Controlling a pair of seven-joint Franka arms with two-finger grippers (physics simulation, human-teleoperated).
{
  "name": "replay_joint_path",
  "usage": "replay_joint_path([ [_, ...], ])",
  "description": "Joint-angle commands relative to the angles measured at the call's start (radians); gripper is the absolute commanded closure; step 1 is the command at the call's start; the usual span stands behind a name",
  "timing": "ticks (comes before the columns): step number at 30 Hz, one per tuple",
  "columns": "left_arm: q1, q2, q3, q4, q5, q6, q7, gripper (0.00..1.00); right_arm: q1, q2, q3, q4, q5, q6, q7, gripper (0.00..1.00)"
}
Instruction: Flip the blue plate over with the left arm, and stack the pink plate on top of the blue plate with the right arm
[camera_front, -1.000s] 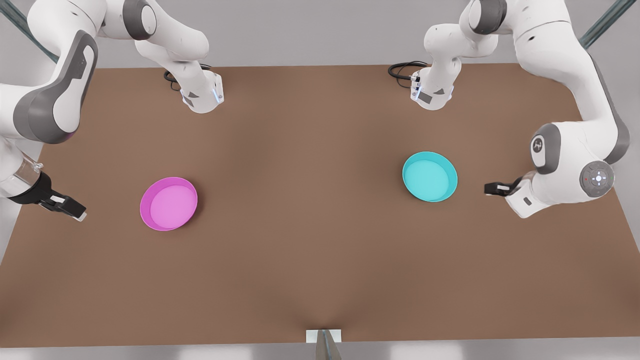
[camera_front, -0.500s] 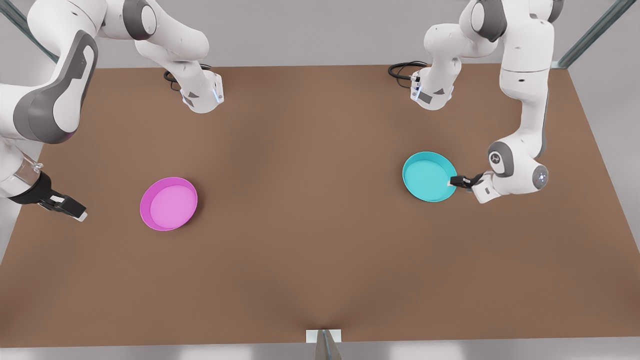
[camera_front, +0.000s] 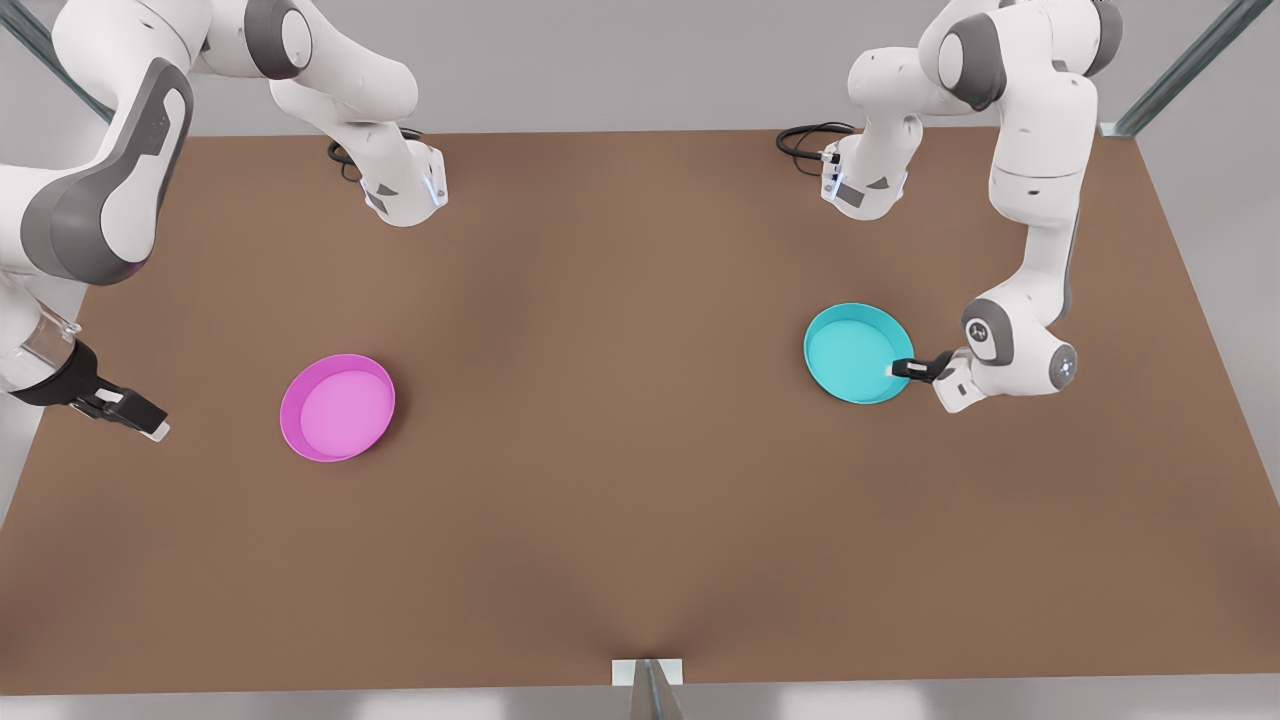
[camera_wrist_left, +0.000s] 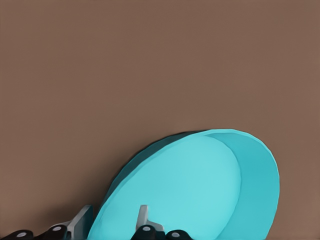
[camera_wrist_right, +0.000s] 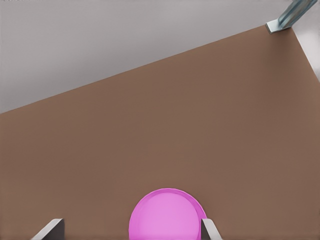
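Straddling the rim of the round shallow cyan plastic plate (camera_front: 856, 352), the left gripper (camera_front: 901, 368) is seen with fingers spread; the right gripper (camera_front: 135, 417), spread too, is held well apart from the round magenta plastic plate (camera_front: 338, 408).

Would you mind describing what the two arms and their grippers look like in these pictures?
Both arms are glossy white with rounded grey joint covers. Each white base has a blue light and coiled black cable. The left gripper and right gripper are black with pale grey fingers. The left arm's wrist bears a logo and lit button disc.
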Motion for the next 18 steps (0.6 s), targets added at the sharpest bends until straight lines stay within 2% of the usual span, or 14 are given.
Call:
replay_joint_path([
  [1, 0.0, 0.0, 0.0, 0.0, -0.004, 0.0, 0.0, 0.57, 0.0, 0.0, 0.0, 0.0, 0.0, 0.0, 0.0, 0.0],
  [12, -0.002, 0.023, 0.0, 0.005, -0.012, 0.006, 0.001, 0.6, -0.002, 0.0, -0.002, 0.0, 0.002, 0.0, 0.0, 0.0],
  [18, -0.002, 0.026, -0.002, 0.005, -0.012, 0.006, 0.0, 0.7, -0.002, 0.0, -0.002, 0.0, 0.002, 0.0, 0.0, 0.0],
])
